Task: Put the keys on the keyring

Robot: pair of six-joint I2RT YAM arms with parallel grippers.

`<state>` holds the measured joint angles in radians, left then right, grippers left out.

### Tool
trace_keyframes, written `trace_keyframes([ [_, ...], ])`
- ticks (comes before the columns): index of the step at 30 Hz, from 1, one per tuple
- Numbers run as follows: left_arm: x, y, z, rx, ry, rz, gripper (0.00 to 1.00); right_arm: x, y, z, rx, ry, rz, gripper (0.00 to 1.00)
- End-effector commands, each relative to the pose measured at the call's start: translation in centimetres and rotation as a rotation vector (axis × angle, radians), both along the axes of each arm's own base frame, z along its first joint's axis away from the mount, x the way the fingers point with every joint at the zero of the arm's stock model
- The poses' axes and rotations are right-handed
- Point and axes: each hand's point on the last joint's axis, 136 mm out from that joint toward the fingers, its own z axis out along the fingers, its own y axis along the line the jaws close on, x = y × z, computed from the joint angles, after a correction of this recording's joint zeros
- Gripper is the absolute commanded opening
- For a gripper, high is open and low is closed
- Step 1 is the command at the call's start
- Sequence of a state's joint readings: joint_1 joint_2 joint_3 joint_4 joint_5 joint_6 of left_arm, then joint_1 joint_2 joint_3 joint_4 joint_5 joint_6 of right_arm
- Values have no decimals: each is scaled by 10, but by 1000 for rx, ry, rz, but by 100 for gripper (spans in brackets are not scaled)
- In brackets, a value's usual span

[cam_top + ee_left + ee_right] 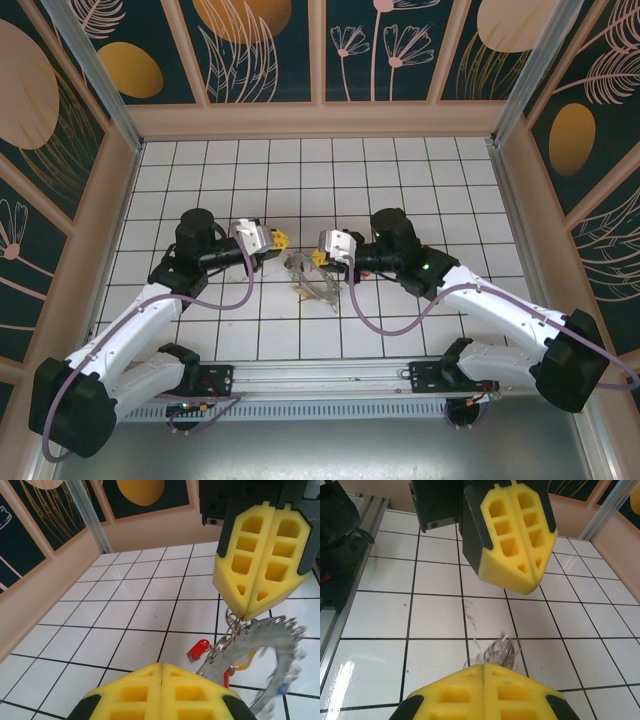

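Observation:
My right gripper (pixel 318 258) is shut on the keyring (pixel 235 630), which hangs from its yellow tip (pixel 245 616) well above the tiles. Below it swings a motion-blurred bunch of silvery metal (pixel 312 282). A red-headed key (pixel 198 649) dangles from the small rings, with a yellow piece (pixel 245 666) and a blue bit (pixel 283 687) beside it. In the right wrist view the bunch is a grey blur (pixel 496 650) just past my shut right gripper (pixel 484 665). My left gripper (pixel 281 240) faces it, shut with nothing seen between its fingers (pixel 161 665); it hangs opposite (pixel 530 589) in the right wrist view.
The floor is white tile with dark grout (pixel 400 180). Patterned walls with a peach skirting (pixel 320 118) enclose it on three sides. The arms' mounting rail (pixel 320 378) runs along the near edge. Purple cables loop beside both arms.

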<state>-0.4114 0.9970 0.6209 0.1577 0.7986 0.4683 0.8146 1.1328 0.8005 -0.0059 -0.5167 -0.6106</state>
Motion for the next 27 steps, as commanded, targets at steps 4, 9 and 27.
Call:
trace_keyframes([
  [4,5,1,9,-52,34,38,0,-2,1,23,69,-24,20,0],
  [9,-9,-2,11,-72,20,-36,42,-2,1,25,73,-19,18,0],
  [27,3,7,-45,1,124,76,45,48,-36,-16,-97,96,-230,30],
])
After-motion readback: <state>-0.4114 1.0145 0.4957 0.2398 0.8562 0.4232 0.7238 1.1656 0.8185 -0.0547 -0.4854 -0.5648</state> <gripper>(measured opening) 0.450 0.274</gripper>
